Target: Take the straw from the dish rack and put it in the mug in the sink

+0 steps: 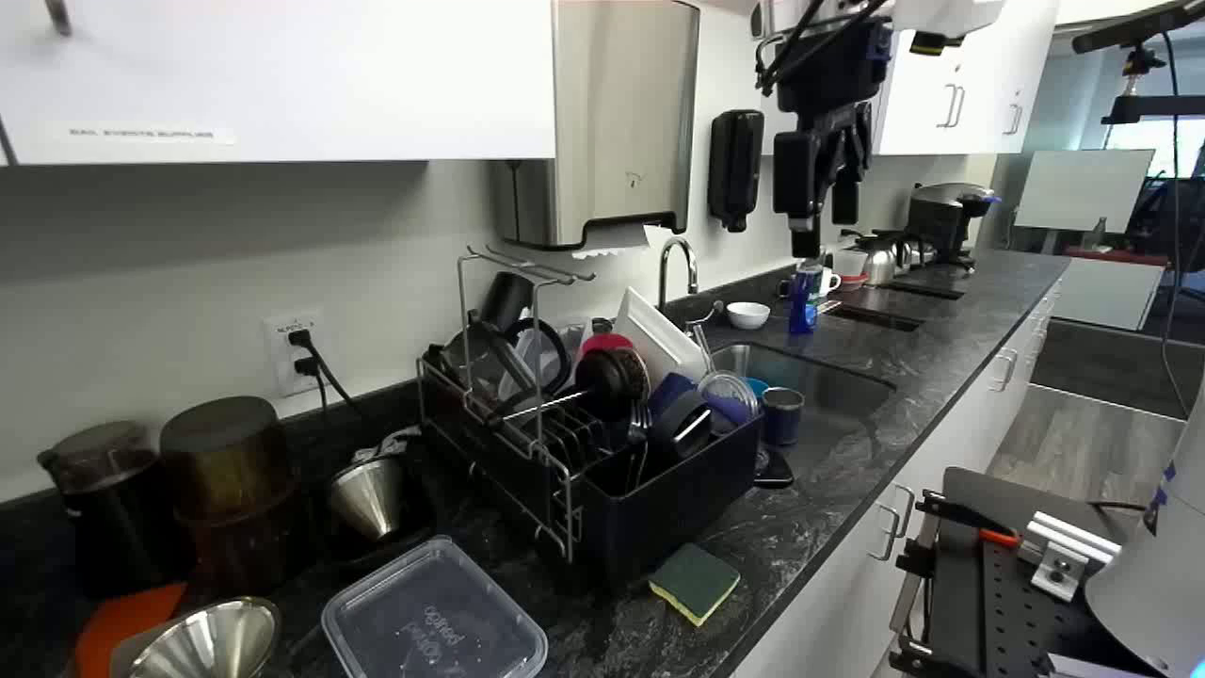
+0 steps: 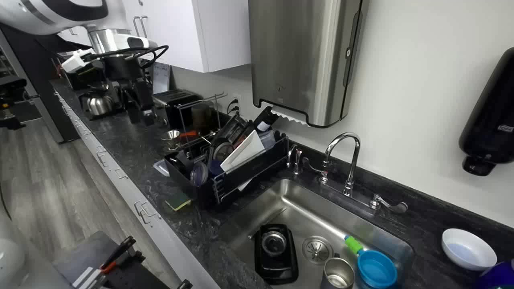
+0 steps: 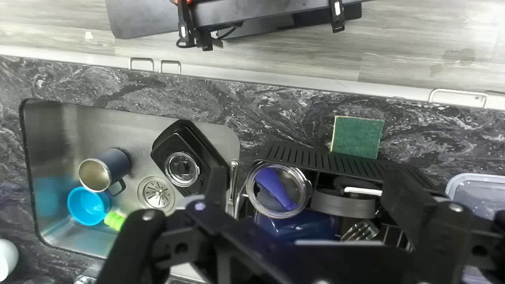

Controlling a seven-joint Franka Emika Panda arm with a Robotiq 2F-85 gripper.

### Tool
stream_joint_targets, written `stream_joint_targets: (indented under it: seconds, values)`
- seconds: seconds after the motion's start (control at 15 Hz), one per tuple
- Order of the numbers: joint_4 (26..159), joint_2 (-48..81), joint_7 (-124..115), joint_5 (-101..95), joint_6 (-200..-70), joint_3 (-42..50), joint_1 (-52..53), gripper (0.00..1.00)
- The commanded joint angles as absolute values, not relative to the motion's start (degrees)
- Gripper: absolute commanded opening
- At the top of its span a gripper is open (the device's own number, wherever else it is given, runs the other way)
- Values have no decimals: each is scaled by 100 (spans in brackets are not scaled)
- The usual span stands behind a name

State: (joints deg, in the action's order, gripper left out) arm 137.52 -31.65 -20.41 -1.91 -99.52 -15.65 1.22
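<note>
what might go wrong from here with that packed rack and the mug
The dish rack is crowded, so the open pincer might knock the round clear lid while reaching in. I can't make out the straw for certain, so a grasp might catch the metal utensils instead. In the sink, the mug sits beside a light blue cup, so a straw released slightly off could land there.
</note>
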Motion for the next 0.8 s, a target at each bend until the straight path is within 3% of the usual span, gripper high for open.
stream_joint_targets:
  seconds: [0.0,0.73]
  values:
    - [13741,-3142,-2099,-247,-9938,-1456,256,100]
    - [13705,-3074,-1916,-366,-9940,-1433,262,100]
